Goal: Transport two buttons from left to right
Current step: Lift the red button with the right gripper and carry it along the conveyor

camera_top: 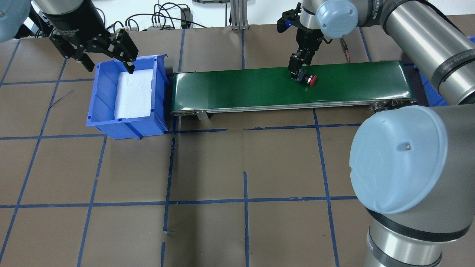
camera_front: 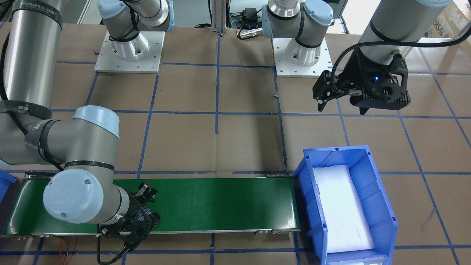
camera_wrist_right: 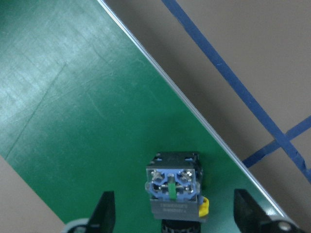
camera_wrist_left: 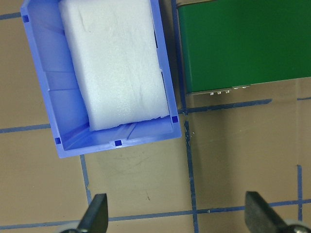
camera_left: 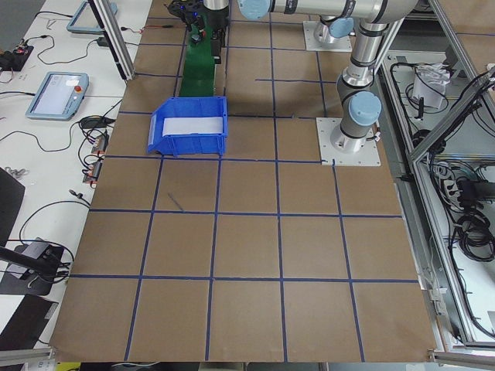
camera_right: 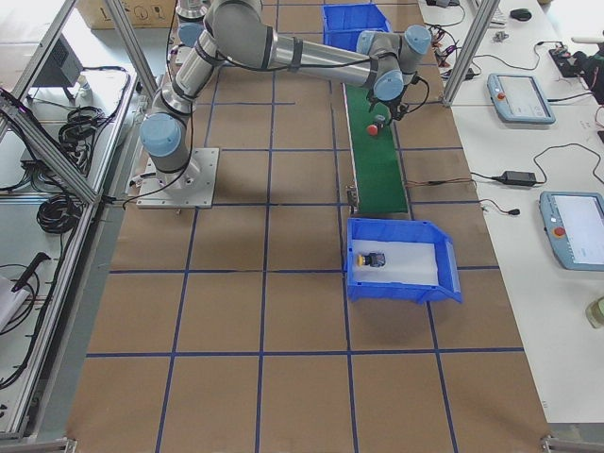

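The red-capped button (camera_top: 311,80) lies on its side on the green conveyor belt (camera_top: 241,89). My right gripper (camera_top: 299,72) hangs over its grey-black body (camera_wrist_right: 173,191), open, with a finger on each side and neither touching. In the front-facing view the right arm hides this button. In the exterior right view a yellow-capped button (camera_right: 371,259) lies on the white foam in the blue bin (camera_right: 444,283) past the belt's right end, by the wall on the robot's side; the other views do not show it. My left gripper (camera_top: 107,63) hovers open over the left bin's far edge, holding nothing.
The blue bin (camera_top: 100,96), lined with white foam (camera_top: 133,92), stands against the belt's left end. Another blue bin (camera_right: 354,17) sits past the belt's right end. Brown table with blue tape lines all around. Both arm bases stand at the robot's side.
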Controlling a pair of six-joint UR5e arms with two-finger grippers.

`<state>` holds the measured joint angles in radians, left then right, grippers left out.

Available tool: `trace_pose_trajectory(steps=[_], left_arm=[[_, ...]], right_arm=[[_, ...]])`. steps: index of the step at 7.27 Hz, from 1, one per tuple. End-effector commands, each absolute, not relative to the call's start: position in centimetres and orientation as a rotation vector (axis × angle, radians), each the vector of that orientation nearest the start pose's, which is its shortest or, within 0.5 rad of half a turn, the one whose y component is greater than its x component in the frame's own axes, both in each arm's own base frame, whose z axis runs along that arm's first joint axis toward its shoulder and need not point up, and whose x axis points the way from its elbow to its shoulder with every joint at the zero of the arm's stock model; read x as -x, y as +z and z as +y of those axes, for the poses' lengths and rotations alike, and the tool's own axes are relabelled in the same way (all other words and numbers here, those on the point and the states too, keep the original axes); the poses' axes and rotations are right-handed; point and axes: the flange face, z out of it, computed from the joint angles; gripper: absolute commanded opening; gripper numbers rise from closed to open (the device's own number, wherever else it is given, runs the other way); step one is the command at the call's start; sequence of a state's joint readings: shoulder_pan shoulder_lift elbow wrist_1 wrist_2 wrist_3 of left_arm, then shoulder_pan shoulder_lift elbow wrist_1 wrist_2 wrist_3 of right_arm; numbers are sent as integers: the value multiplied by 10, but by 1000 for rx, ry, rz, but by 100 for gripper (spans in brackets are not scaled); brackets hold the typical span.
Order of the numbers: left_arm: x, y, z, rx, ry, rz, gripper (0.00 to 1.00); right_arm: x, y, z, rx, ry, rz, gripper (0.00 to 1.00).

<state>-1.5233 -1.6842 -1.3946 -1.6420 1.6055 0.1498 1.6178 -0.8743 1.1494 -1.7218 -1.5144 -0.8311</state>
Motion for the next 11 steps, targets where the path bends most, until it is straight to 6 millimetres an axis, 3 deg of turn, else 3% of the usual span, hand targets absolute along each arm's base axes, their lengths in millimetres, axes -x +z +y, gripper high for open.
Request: trace_pose_trajectory(steps=[1, 2, 4, 6, 9, 10, 11], left_arm=[[105, 513, -543, -162, 5, 3104, 100], [105, 514, -542, -162, 5, 3104, 100], [105, 511, -544, -162, 16, 3109, 100], [105, 512, -543, -165, 12, 3107, 100], [104, 519, -544, -162, -7, 3103, 100], [104, 522, -544, -164, -16, 3102, 100], [103, 524, -546, -164, -23, 3102, 100]], right_arm=[[-172, 262, -735, 1290, 121, 2756, 86], [-170, 263, -738, 1327, 90, 2749, 72], [-167, 272, -744, 1383, 51, 2737, 10], [-144, 284, -749, 1375, 36, 2743, 6], [-128, 302, -745, 1364, 47, 2747, 6], [-107, 323, -744, 1329, 36, 2775, 6], [-59, 346, -740, 1239, 43, 2825, 6]])
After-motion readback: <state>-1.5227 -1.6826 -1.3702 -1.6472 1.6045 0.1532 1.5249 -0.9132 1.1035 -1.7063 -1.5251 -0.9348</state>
